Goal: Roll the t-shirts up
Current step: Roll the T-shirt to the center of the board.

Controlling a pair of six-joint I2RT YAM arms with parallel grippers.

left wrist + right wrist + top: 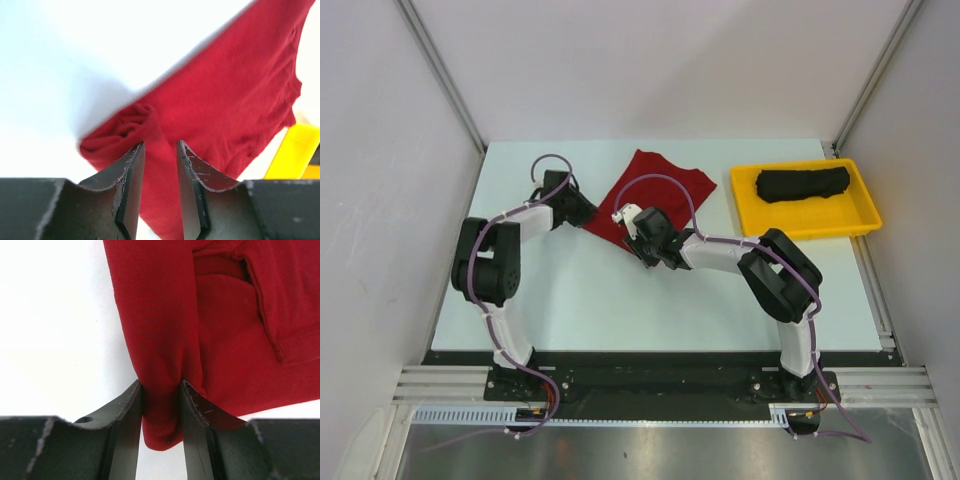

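Top external view: the red t-shirt (655, 185) lies spread on the counter (620, 300) in the upper middle of the frame. It is turned like a diamond, and its lower edge is under the two claws.
Red t-shirt, lower edge: in the left wrist view the cloth is bunched into a small fold at lower left. The rest spreads flat toward the upper right.
Black t-shirt (803, 184): already a bundle, lying inside the yellow tray (820, 228) at upper right, well apart from the red one.
Right claw (161, 385): clamped on a pinch of the red t-shirt's edge, with a short end of cloth poking out below the fingers.
Left claw (159, 145): the jaws stand partly together over red cloth, just beside the bunched fold. It cannot be told whether they pinch the cloth or only hover above it.
Step in hand: probably starting the roll of the red t-shirt from its lower edge.
Doing it well: the left claw needs a sure hold first. Both claws should then take the same edge, lift it only slightly and turn it over at one pace, so the roll stays straight and tight.
Risk: the soft cloth may slip free, or the whole shirt may drag across the pale counter.
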